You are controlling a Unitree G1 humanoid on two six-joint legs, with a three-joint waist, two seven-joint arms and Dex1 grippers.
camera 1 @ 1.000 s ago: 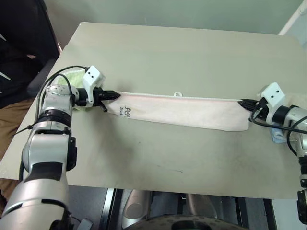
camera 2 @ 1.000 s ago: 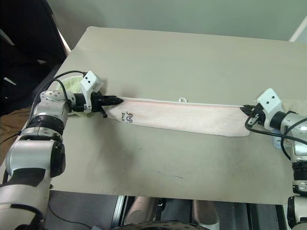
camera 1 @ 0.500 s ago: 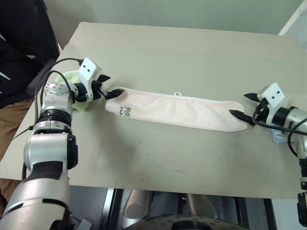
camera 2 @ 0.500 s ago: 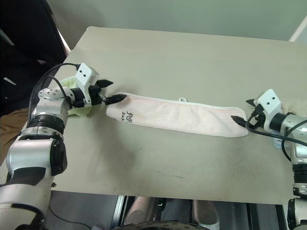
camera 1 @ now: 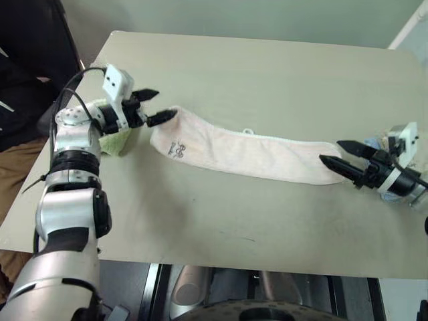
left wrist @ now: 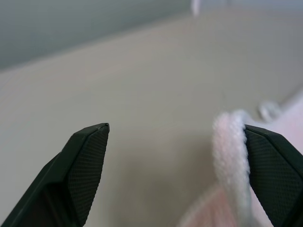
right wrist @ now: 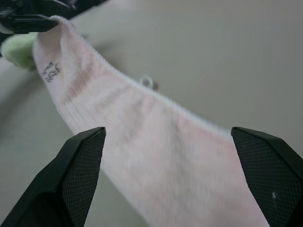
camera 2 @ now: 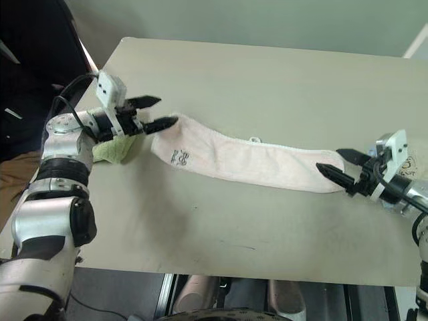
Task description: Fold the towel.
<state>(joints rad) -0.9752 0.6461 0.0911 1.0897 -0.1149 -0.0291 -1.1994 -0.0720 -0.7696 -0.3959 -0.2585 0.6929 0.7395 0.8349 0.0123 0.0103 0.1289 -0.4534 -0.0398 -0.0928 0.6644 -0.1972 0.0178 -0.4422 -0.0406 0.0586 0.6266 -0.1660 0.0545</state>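
Two pincers stand open at the ends of the towel [camera 1: 247, 152], which lies stretched across the middle of the counter [camera 1: 267, 73] as a long pale pink strip. Its left end is lifted a little and curls up, touching one finger of the left pincer [camera 1: 153, 107]; in the left wrist view the white-edged pink cloth rests against that finger [left wrist: 277, 175], while the other finger stands apart over bare counter. A small dark mark [camera 1: 176, 148] shows near the left end, and a small white loop [camera 1: 248, 132] sits on the far edge. The right end lies flat, just beside the near finger of the right pincer [camera 1: 342, 153], whose jaws gape wide and hold nothing. In the right wrist view the towel runs away between the two spread fingers. A green towel [camera 1: 115, 139] lies bunched at the left edge of the counter, under the left pincer.
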